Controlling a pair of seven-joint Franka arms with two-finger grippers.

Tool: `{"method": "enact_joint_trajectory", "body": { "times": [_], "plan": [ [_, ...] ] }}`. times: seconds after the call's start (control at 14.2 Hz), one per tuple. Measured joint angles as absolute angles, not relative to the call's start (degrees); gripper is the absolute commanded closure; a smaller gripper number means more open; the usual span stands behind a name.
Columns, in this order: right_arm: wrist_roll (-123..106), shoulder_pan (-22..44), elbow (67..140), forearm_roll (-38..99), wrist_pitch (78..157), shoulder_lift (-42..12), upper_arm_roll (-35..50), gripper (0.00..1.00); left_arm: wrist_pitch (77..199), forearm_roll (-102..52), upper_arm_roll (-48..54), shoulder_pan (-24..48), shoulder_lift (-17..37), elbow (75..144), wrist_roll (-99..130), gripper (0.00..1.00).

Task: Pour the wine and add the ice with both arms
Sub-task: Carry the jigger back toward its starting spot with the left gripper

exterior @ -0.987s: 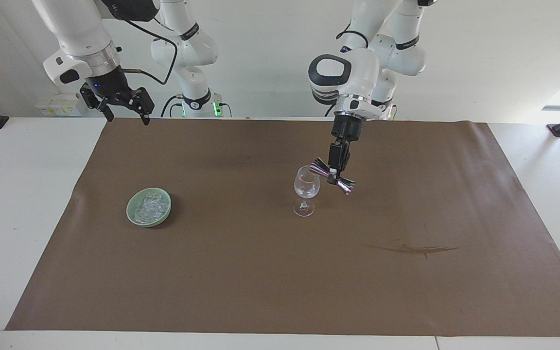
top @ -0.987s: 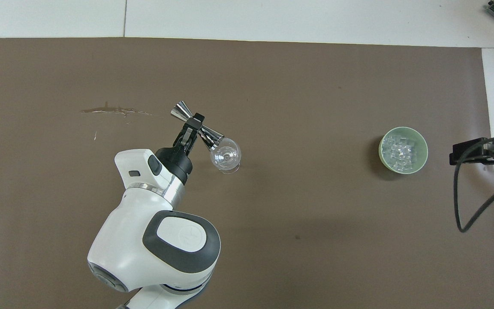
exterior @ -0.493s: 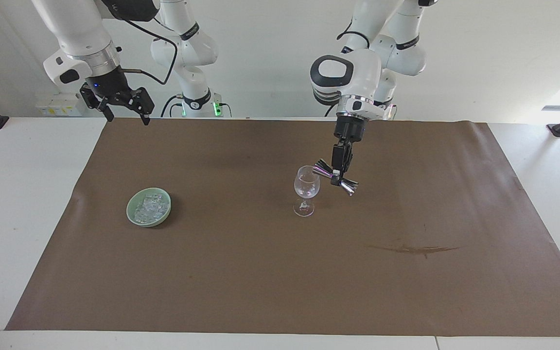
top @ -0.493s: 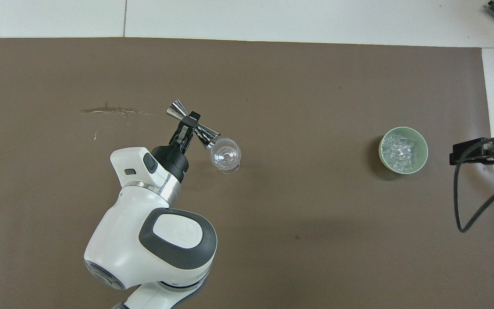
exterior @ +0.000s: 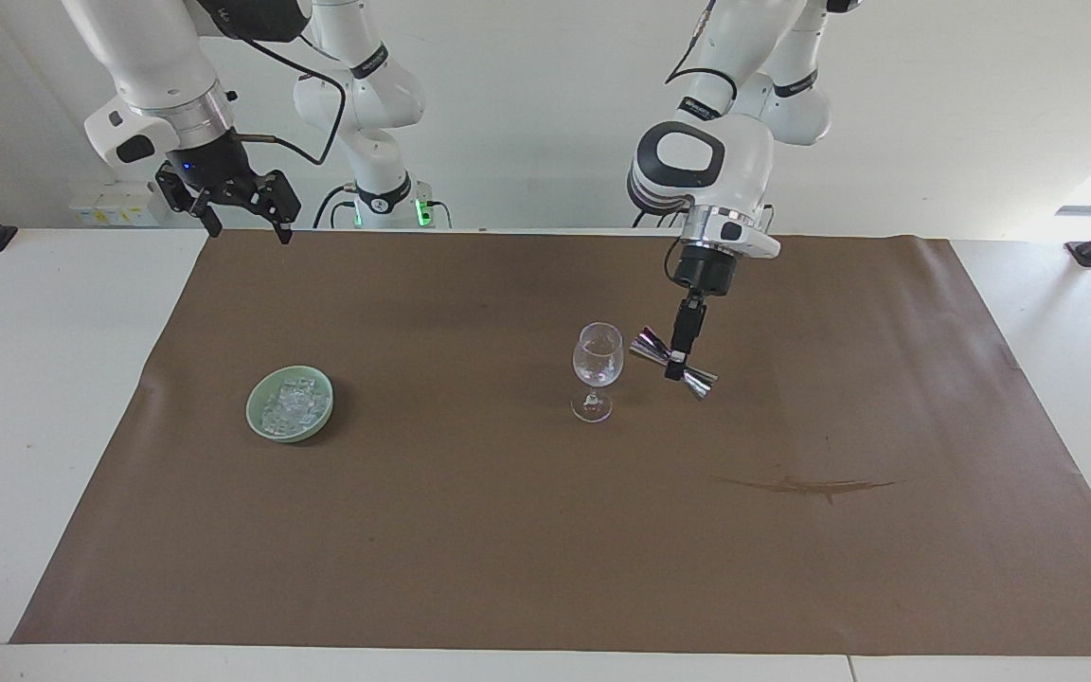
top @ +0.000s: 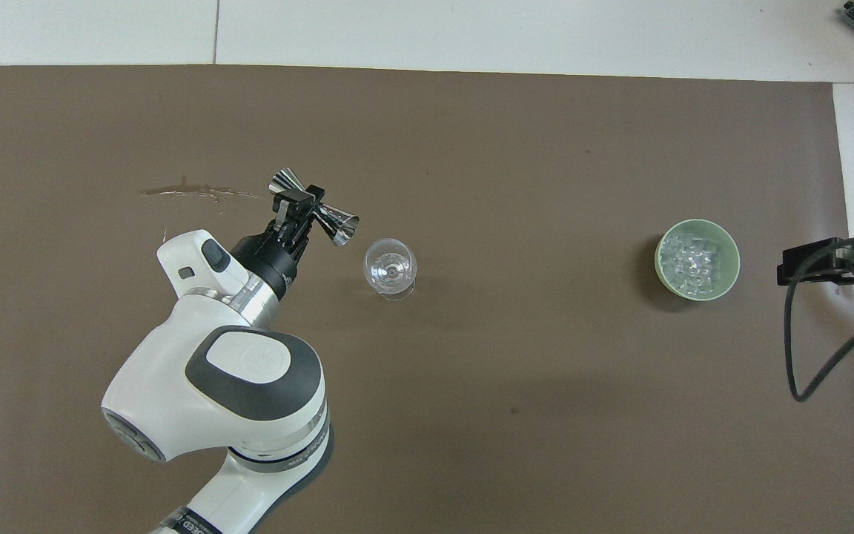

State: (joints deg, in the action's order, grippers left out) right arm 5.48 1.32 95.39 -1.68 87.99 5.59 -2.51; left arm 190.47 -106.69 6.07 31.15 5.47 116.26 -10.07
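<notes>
A clear stemmed wine glass (exterior: pixel 597 370) (top: pixel 391 268) stands upright mid-mat. Beside it, toward the left arm's end, my left gripper (exterior: pixel 675 363) (top: pixel 295 205) is shut on the waist of a tilted shiny double-cone jigger (exterior: pixel 674 364) (top: pixel 313 207), held in the air clear of the glass. The ice (exterior: pixel 290 403) (top: pixel 696 259) is a heap of small clear cubes in a pale green bowl (exterior: pixel 256 421) (top: pixel 732 274) toward the right arm's end. My right gripper (exterior: pixel 241 216) (top: pixel 827 266) hangs open over the mat's edge at its own end, waiting. No wine shows in the glass.
A brown mat (exterior: pixel 470 530) (top: pixel 516 148) covers most of the white table (exterior: pixel 25 398). A wet streak (exterior: pixel 806 487) (top: pixel 193 191) marks the mat toward the left arm's end. A black cable (top: pixel 812 348) loops down from the right arm.
My left gripper has drawn the jigger away from the glass rim toward the left arm's end and levelled it somewhat. The right arm has not moved.
</notes>
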Motion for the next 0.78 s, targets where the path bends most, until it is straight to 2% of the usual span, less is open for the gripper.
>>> {"method": "enact_joint_trajectory", "body": {
  "times": [0.42, 0.78],
  "plan": [
    [5.48, 1.32, 95.39, -1.68, 87.99, 5.59, -2.51, 0.00, 180.17, -109.66, 6.08, 23.44, 2.05, 121.55, -2.18, 1.00],
    [5.48, 1.32, 95.39, -1.68, 87.99, 5.59, -2.51, 0.00, 172.38, -109.83, 6.04, 18.23, 0.25, 124.58, 13.35, 1.00]
  ]
}}
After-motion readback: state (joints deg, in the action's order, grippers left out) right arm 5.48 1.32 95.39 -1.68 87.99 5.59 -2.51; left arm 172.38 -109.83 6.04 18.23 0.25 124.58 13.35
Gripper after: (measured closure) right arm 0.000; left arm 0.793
